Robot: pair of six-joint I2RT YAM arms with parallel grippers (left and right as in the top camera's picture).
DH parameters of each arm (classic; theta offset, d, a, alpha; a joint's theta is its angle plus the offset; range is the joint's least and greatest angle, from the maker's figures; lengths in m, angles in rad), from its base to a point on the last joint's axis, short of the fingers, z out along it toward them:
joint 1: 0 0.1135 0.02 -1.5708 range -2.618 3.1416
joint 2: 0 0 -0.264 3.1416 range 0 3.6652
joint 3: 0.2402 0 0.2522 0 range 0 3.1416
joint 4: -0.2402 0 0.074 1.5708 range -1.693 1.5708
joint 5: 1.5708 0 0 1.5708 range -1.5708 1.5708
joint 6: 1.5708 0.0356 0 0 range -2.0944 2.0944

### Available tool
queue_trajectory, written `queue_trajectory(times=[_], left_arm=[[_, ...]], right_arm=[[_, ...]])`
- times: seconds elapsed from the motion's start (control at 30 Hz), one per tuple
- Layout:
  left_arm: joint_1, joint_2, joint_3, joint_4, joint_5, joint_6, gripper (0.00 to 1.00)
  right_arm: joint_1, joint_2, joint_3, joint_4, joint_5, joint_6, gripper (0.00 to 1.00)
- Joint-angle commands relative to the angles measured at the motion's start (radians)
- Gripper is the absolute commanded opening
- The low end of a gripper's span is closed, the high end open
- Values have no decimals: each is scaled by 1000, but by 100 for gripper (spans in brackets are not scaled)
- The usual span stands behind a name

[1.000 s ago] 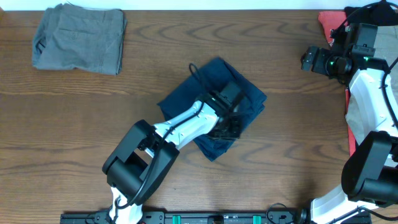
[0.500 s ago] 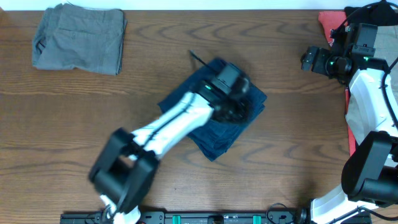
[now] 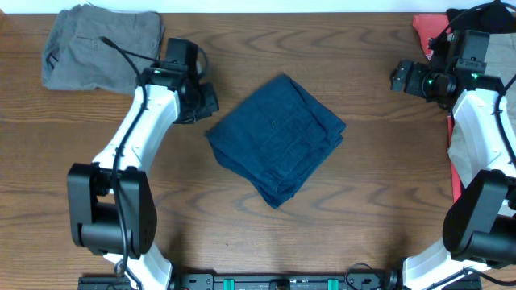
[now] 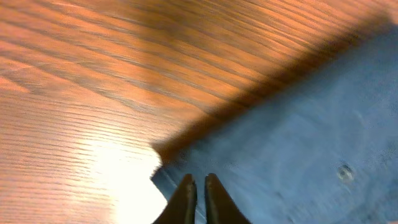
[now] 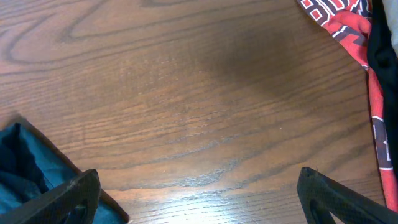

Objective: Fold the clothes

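Movement: left gripper (image 3: 198, 100) has been withdrawn from on top of the navy blue shorts (image 3: 277, 138) to a position off their left corner; the right gripper (image 3: 401, 78) has not been displaced.
Left jaws: nearly closed, with only a thin slit left between the fingertips (image 4: 185, 190); nothing is held.
Navy blue shorts: laid folded on the wooden table (image 3: 371, 209), ahead of the left jaws; their nearest corner is seen directly under the fingertips, and contact cannot be determined.
Right jaws: spread wide, with nothing between them; bare table is seen ahead.
Shorts corner (image 5: 18, 165): seen just beside one right finger.
Grey shorts (image 3: 101, 48): folded, behind the left jaws.
Red printed garment (image 5: 339, 18): ahead of the right jaws, off to one side.
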Motion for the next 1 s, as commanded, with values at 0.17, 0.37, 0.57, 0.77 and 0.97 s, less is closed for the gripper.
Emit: queue_trajectory(times=[0.17,0.37,0.57,0.77,0.97], left_arm=[[-2,106,-3,46,-19,24,6],[-2,158,-3,55,-19,24,6],[-2,188,-3,35,-19,24,6],[-14,189,-7,-21,18,24,6],[-66,189,-63,-23,42,20,6]], right_arm=[[-6,-23,15,-1,2,8,99],[-7,-23,15,-1,2,8,99],[-6,-23,15,-1,2,8,99],[-6,-23,15,-1,2,8,99],[-6,-23,15,-1,2,8,99]])
